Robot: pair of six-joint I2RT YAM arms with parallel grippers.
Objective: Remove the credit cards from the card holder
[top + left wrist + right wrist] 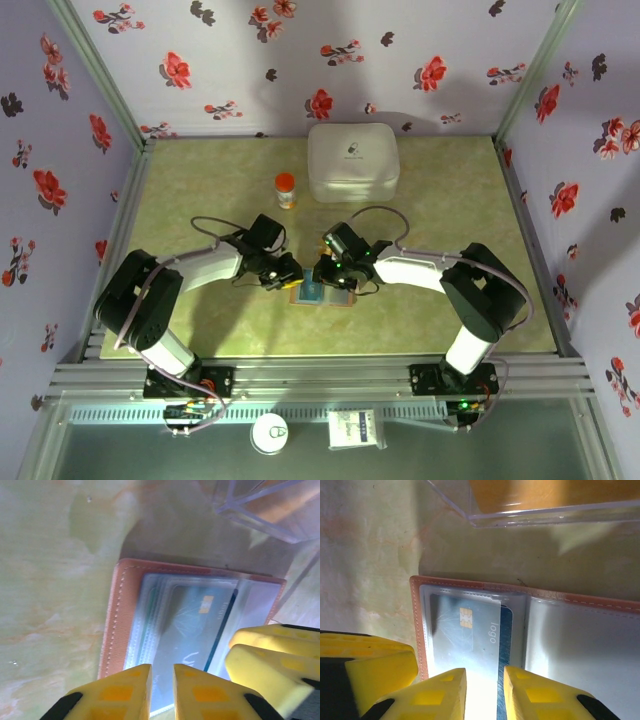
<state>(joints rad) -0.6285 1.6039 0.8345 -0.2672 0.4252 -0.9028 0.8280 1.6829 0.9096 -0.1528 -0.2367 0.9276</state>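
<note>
Arms folded inward over surface (450,210), left gripper (161,675) and right gripper (484,680) at edge of open card holder (322,296), jaws narrowly parted; grip impossible to tell.

One card holder (324,294), one white case (352,162)

light: bright, even | glare: white patch on card holder (555,630) | blur: left wrist

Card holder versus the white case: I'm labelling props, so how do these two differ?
The card holder is small, flat and brown-edged; the white case is far bigger and rounded. The card holder lies open, cards showing through clear pockets; the white case looks shut. Both rest on the table.
</note>
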